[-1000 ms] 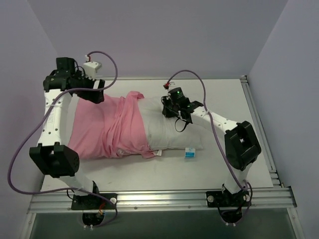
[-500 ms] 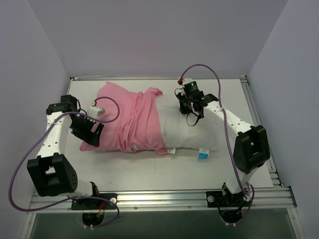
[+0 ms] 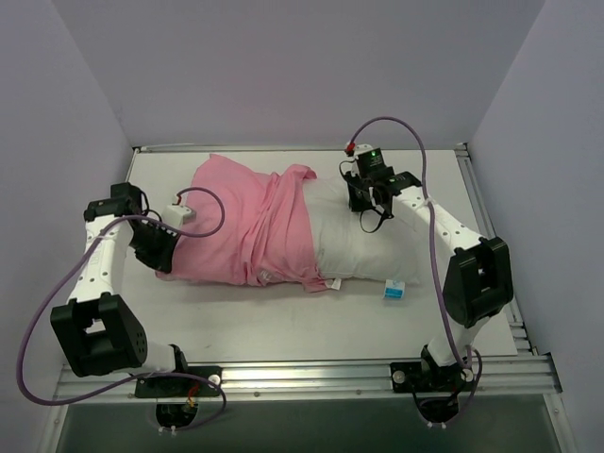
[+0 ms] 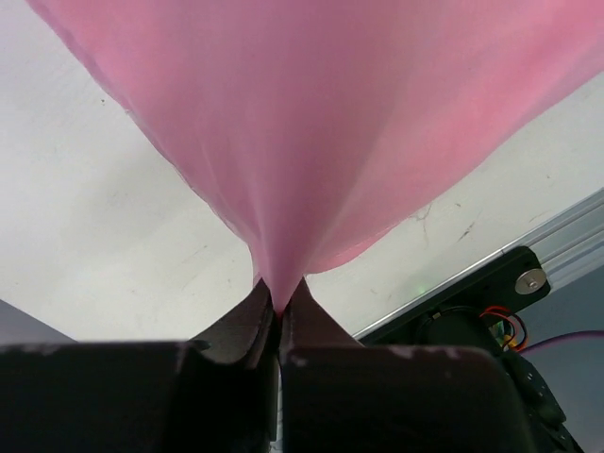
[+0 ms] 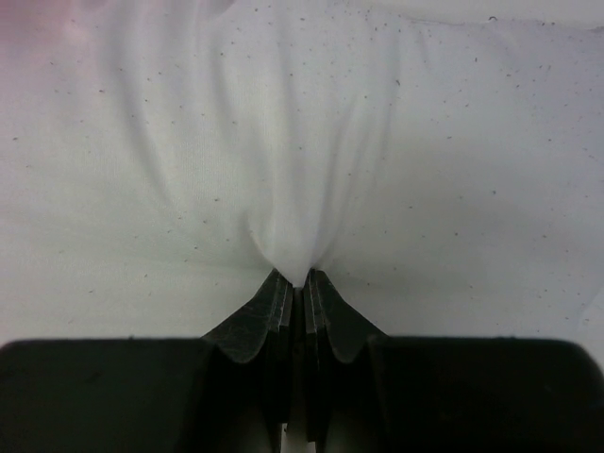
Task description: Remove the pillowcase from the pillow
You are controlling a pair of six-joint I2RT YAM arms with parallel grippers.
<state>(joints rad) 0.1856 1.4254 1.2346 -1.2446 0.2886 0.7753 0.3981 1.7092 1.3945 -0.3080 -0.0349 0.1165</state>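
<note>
At the left side of the worktop (image 3: 283, 330), the left hand (image 4: 279, 307) is clamped tight on a pinch of the pink pillowcase (image 4: 330, 123), the cloth fanning taut out of its closed jaws. Across on the far right, the right hand (image 5: 300, 281) is closed too, biting a tuck of the white pillow (image 5: 302, 142) itself, with puckers running in to the fingertips. So that's an anchor on one end and a puller on the other.

Out from the hands, the pillow lies lengthwise across the middle of the worktop. Its right part is bare and white, with a small blue tag (image 3: 394, 290) by its near right corner. The pillowcase, bunched and wrinkled, covers the left part.

Call it partway. The open hem sits at about the pillow's middle, and the rest looks to need drawing off leftward before the two are apart.
</note>
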